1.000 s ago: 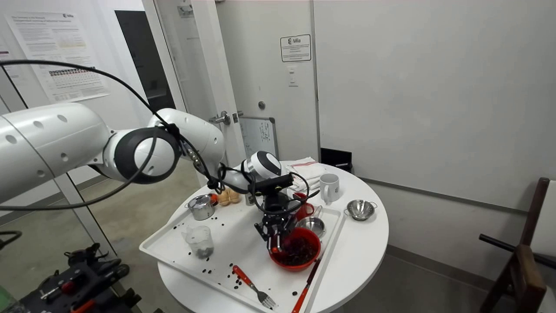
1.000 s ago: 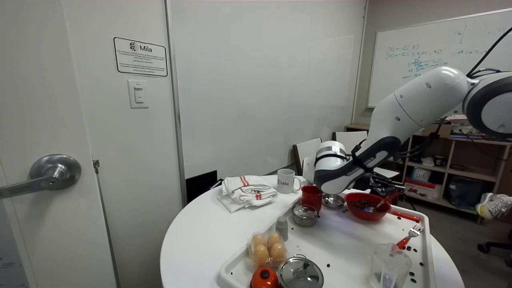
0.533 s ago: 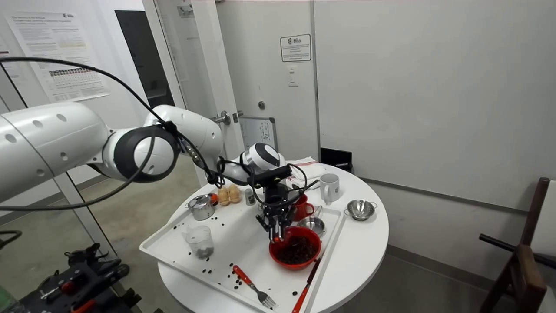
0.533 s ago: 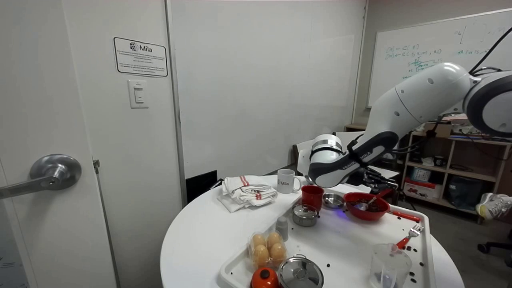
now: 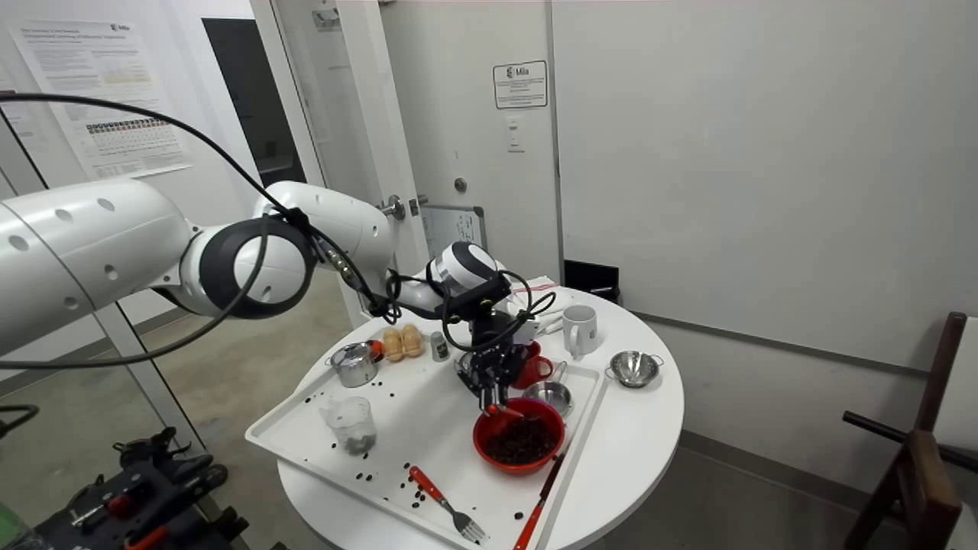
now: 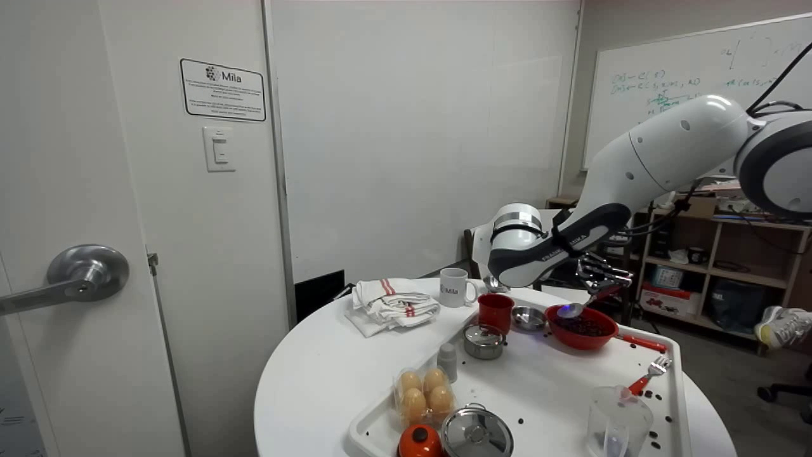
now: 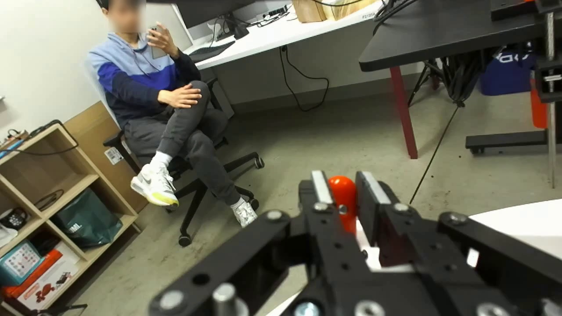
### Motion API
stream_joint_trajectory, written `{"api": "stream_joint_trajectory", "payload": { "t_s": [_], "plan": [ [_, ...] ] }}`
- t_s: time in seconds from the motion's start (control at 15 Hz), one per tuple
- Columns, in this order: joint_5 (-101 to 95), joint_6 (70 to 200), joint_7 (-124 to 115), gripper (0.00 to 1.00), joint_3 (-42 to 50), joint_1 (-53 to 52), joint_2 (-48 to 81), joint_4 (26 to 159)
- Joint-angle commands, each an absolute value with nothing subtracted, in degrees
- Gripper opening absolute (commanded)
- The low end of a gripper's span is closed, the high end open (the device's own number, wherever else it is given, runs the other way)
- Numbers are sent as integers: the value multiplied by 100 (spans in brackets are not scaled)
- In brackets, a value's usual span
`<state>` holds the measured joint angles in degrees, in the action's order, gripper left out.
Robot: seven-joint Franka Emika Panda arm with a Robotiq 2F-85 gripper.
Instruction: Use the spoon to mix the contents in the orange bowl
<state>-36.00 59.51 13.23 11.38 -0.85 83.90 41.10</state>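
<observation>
Wrist view has your gripper (image 7: 344, 186) pinching the spoon (image 7: 343, 193) by its red-orange handle. In both exterior views it reaches, tilted, over the orange bowl (image 6: 583, 343); touching rim or beans, can't tell. Bowl holds dark beans (image 5: 526, 441). Just beside it you've got a small metal dish (image 6: 528, 319), then a red cup (image 6: 495, 313), inside hidden. Clear jug (image 5: 353, 420) has dark stuff (image 5: 360, 442) at the bottom; egg pack (image 6: 424, 390) holds 4 brown ones, near a lidded steel pot (image 6: 477, 435) & an orange lid (image 6: 420, 442). Your white tray (image 6: 545, 393) carries most of that plus loose beans (image 6: 521, 421) & a fork (image 5: 439, 493), knife (image 5: 535, 516) along its edge; tray corner overhangs the round table (image 6: 330, 362). Mila mug (image 6: 453, 289) & folded towel (image 6: 390, 304) sit off-tray. Past that, whiteboard (image 6: 672, 89) w/ writing & open shelving (image 6: 713, 247). View diffs: wrist cam gives you a seated person (image 7: 136, 83) w/ phone (image 7: 157, 52); in an exterior view just a sneaker (image 6: 783, 327) pokes in at the R edge.
</observation>
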Motion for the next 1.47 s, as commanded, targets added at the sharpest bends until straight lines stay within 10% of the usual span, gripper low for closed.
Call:
{"api": "stream_joint_trajectory", "payload": {
  "t_s": [0.0, 1.4],
  "plan": [
    [-3598, 5658, 1028, 8, 1235, -121, 8390, 3959],
    [-1932, 10136, -1092, 8, 274, 230, 4889, 8538]
  ]
}}
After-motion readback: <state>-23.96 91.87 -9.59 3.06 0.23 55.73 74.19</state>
